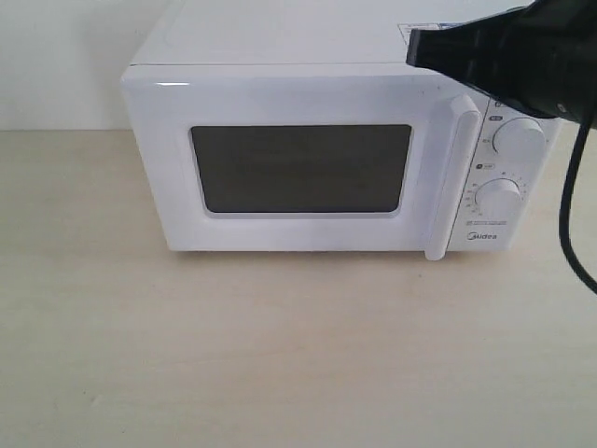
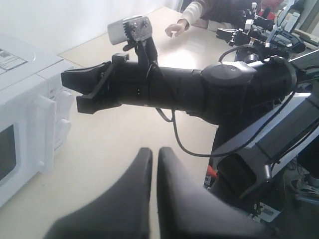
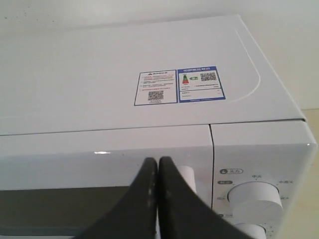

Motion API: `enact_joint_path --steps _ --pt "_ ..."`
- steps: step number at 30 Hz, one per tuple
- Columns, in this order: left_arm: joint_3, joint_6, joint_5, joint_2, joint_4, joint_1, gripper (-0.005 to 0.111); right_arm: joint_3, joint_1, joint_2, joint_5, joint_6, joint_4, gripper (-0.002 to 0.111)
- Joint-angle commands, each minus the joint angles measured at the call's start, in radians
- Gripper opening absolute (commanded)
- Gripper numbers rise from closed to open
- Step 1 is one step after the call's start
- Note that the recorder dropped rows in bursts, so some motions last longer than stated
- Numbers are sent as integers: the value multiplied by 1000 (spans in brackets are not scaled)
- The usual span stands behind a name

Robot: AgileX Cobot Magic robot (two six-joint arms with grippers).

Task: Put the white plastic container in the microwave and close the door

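1. The right gripper [image 3: 158, 160] was clenched, its two black fingers pressed flat together with nothing between them. It hung at the top front edge of the microwave [image 1: 280, 37], near the seam between the door [image 1: 298, 93] and the dial panel. Whether it touched the casing could not be told.
2. The left gripper [image 2: 154, 151] was likewise clenched on nothing, with only a thin slit between its fingers. It was held over the table [image 1: 280, 355], apart from the microwave, and lay outside the exterior view.
3. The door sat shut and flush, its handle [image 1: 450, 177] upright just beside the two dials [image 1: 519, 137].
4. The dark window [image 1: 300, 168] showed nothing of the cavity. The white plastic container could not be seen in any view, so its place could not be told.
5. The right arm [image 1: 513, 56] entered from the exterior view's upper right and covered the microwave's top right corner. A black cable [image 1: 569, 215] hung down past the panel at the frame's edge. In the right wrist view the fingers hid part of the handle, and the lower dial was cut off.
6. Two stickers [image 3: 179, 85] lay on the microwave's top.
7. Bare table stretched in front of the microwave and to its hinge side.
8. In the left wrist view a person's hand [image 2: 174, 29] rested at the table's far end, with blurred equipment beyond.
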Motion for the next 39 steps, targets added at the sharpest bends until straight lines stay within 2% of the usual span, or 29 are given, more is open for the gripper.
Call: enact_joint_path --steps 1,33,37,39 --pt "-2 -16 -10 -30 -16 -5 4 -4 -7 -9 -9 -7 1 0" --pt "-2 -12 -24 -30 -14 -5 4 -4 -9 -13 -12 1 1 0" --pt "-2 -12 -24 -30 -14 -5 4 0 -9 -69 -74 -9 1 0" --pt "-2 -12 -24 -30 -14 -5 4 25 -26 -129 -20 -40 3 0"
